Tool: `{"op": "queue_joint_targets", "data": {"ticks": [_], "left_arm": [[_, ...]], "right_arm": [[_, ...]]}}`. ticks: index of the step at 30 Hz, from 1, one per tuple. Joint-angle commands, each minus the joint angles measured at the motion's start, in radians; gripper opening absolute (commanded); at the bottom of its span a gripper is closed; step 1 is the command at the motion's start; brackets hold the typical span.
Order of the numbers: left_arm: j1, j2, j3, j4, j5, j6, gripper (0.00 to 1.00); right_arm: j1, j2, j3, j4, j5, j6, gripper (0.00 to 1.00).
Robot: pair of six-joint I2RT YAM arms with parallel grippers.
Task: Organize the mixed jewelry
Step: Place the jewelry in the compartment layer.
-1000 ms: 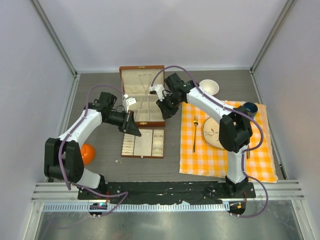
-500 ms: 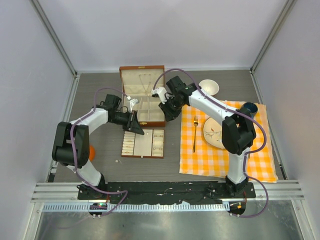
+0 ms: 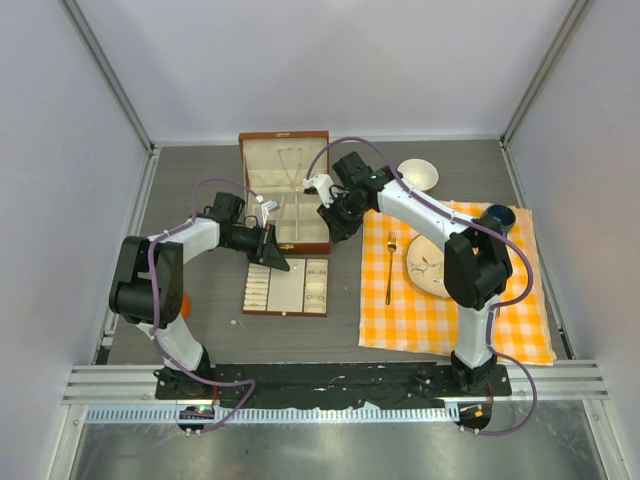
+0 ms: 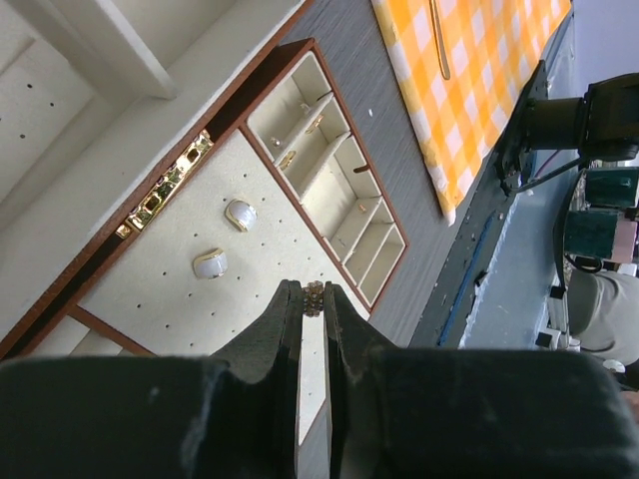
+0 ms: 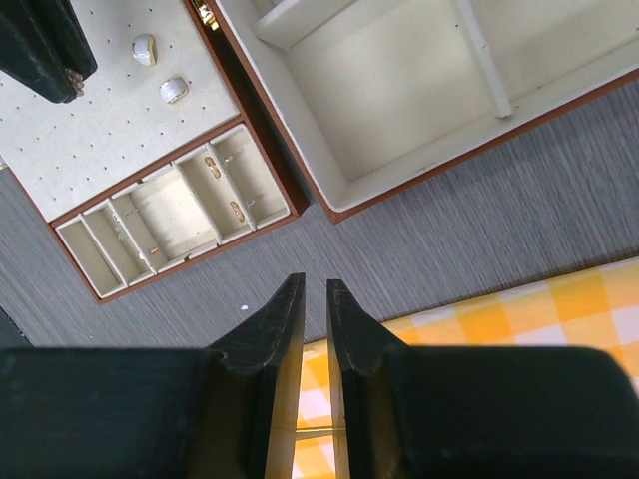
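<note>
Looking across from the left in the overhead view, I see one orange ball (image 3: 183, 304) half hidden behind the left arm. The left gripper (image 4: 312, 299) hangs over the tray (image 3: 287, 311), above the far-left end of its dotted cream pad. Its fingers are pinched on one tiny sparkling piece (image 4: 314, 294). What shows of the piece runs along the slit between the fingertips. It is too small for me to say which end is which, or whether it touches the pad.

Two pale oval studs (image 4: 240, 214) sit on that pad. They lie side by side but apart, in a row roughly parallel to the front of the box (image 3: 300, 246), near its gold clasp (image 4: 165, 186). Right of the pad, the tray's narrow slots hold a few gold bits (image 4: 315, 124), and I make out three from the left wrist.

The box stands just behind the tray with its lid raised. The right gripper (image 5: 316, 291) hovers at the box's right side, over the bare table beside the checked cloth (image 3: 450, 322). Its fingers are almost together with only a thin slit between them, and nothing is in it.

On the cloth lies one gold fork (image 3: 389, 270), its long axis running near to far with the tines at the far end. One plate (image 3: 425, 268) sits just right of the fork. One white bowl (image 3: 418, 174) stands on the bare table beyond the cloth. One dark blue cup (image 3: 500, 215) sits at the cloth's far-right corner.
</note>
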Motion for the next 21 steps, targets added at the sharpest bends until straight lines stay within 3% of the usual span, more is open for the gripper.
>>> {"op": "queue_joint_targets", "data": {"ticks": [1, 16, 21], "left_arm": [[-0.003, 0.004, -0.02, 0.062, 0.02, -0.014, 0.0], [-0.016, 0.023, -0.017, 0.076, -0.009, -0.022, 0.0], [-0.017, 0.006, 0.005, -0.008, -0.04, 0.09, 0.0]], "right_arm": [[0.002, -0.029, 0.006, 0.027, -0.004, -0.007, 0.2], [0.002, -0.039, 0.001, 0.029, -0.006, -0.007, 0.2], [0.002, -0.039, -0.006, 0.033, -0.006, -0.008, 0.21]]}}
